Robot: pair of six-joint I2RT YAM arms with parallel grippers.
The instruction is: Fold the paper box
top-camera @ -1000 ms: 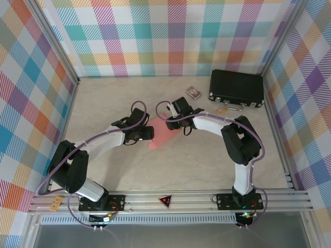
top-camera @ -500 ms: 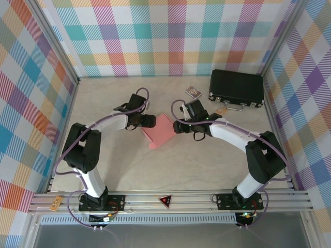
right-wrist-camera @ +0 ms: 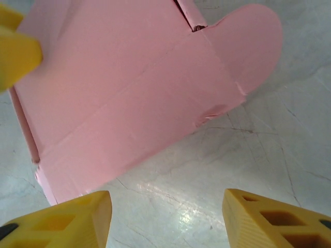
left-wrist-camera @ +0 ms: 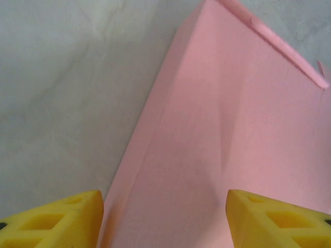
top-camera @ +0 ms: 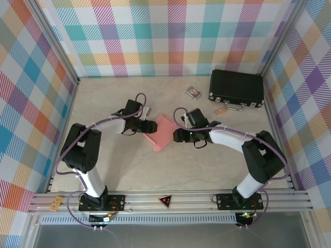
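While the paper box (top-camera: 163, 130) lies just ahead of the right gripper (right-wrist-camera: 166, 206), whose fingers stand apart, the left gripper (left-wrist-camera: 164, 206) spreads wide over its edge, perhaps touching it.

We see the paper box (right-wrist-camera: 129, 93) lying flat on the pale marbled table (right-wrist-camera: 258, 155), a salmon-pink sheet crossed by a diagonal crease. Its rounded flap (right-wrist-camera: 253, 46) juts from the box's upper right corner, just past a small notch (right-wrist-camera: 195, 26). A yellow pad (right-wrist-camera: 15, 51) overlaps the box's upper left corner. Below the box, the right gripper (right-wrist-camera: 168, 222) hovers with its yellow fingertips spread wide, bare table between them.
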